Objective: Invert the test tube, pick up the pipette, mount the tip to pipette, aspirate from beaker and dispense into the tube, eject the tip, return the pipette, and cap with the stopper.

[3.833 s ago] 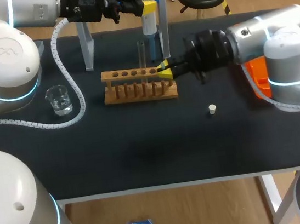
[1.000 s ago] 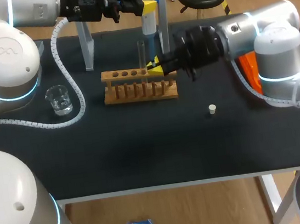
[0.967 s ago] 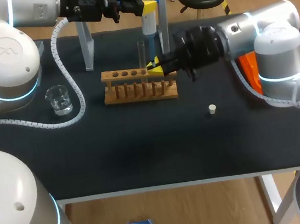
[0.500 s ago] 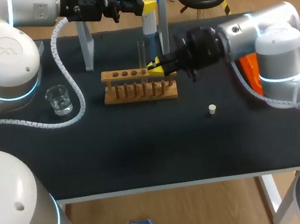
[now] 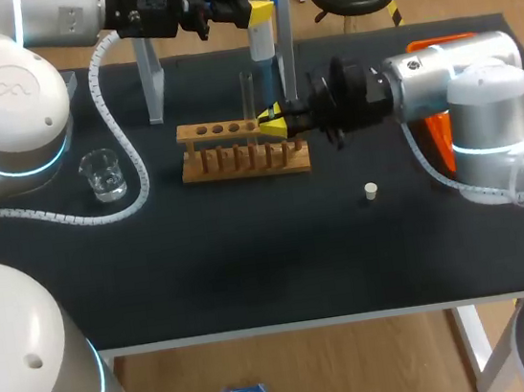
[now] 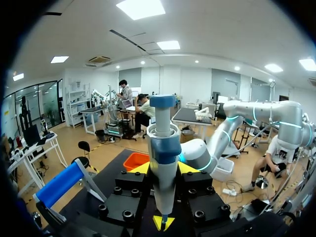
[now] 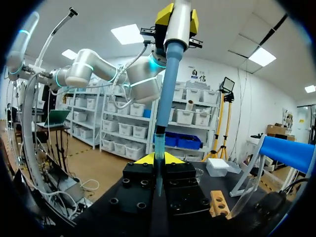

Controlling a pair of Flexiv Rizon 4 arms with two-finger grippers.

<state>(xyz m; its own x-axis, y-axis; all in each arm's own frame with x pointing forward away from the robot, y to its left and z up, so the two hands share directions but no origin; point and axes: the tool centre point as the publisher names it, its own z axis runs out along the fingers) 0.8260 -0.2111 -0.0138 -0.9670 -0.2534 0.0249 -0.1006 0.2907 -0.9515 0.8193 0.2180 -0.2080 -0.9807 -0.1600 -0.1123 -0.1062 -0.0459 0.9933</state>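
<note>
A clear test tube (image 5: 249,93) stands upright in the wooden rack (image 5: 237,153). My right gripper (image 5: 272,122) is shut, its tips well above the rack's top just right of the tube; I cannot tell whether they touch it. My left gripper (image 5: 257,10) is shut on the blue and white pipette (image 5: 261,39), high behind the rack. In the left wrist view the pipette (image 6: 163,148) stands between the left gripper's (image 6: 163,169) yellow fingers. From the right gripper (image 7: 158,159), the pipette's blue shaft (image 7: 170,84) rises straight ahead. A white stopper (image 5: 371,191) lies on the table.
A glass beaker (image 5: 103,173) with clear liquid stands at the left. An orange tip box (image 5: 441,129) shows partly behind my right arm. White stand legs (image 5: 152,85) rise behind the rack, and a coiled cable (image 5: 134,174) drapes beside the beaker.
My right arm has levelled out and its gripper has stayed at about the same height beside the tube, uncovering the orange box's far edge. The left arm, pipette and tube have not moved.
</note>
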